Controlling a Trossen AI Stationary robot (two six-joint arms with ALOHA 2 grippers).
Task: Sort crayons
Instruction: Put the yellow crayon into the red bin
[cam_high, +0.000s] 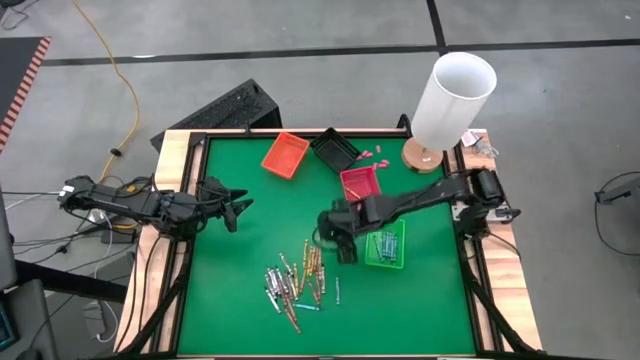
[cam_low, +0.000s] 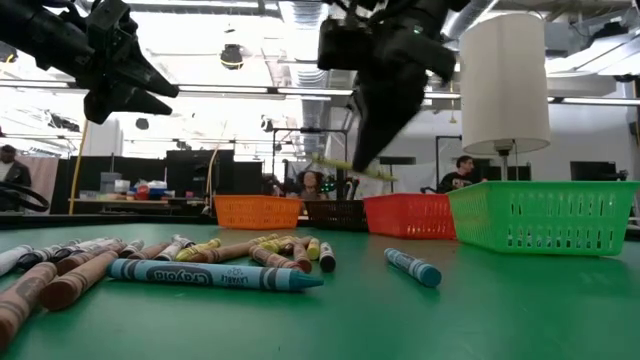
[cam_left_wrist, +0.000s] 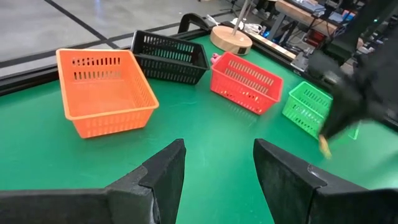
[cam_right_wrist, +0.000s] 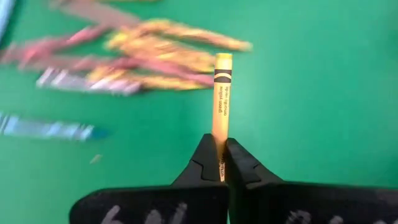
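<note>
The right gripper (cam_right_wrist: 221, 163) hangs above the green table (cam_high: 230, 290), its two dark fingers pinched tight on the end of a yellow-orange wax crayon (cam_right_wrist: 221, 106) that juts forward beyond the tips. In the low view the held stick (cam_low: 350, 167) is clear of the surface, lying roughly level in the air. Beneath and beside it, a loose pile of paper-wrapped crayons (cam_high: 296, 280) in blue, yellow-orange, grey and brown-red is scattered on the cloth. A green slotted plastic basket (cam_high: 386, 247) just beside the right gripper holds several blue sticks; red (cam_high: 361, 182), black (cam_high: 334, 150) and orange (cam_high: 286, 154) baskets lie farther back. The left gripper (cam_high: 240, 208) waits near the table's left edge, fingers spread and holding nothing.
</note>
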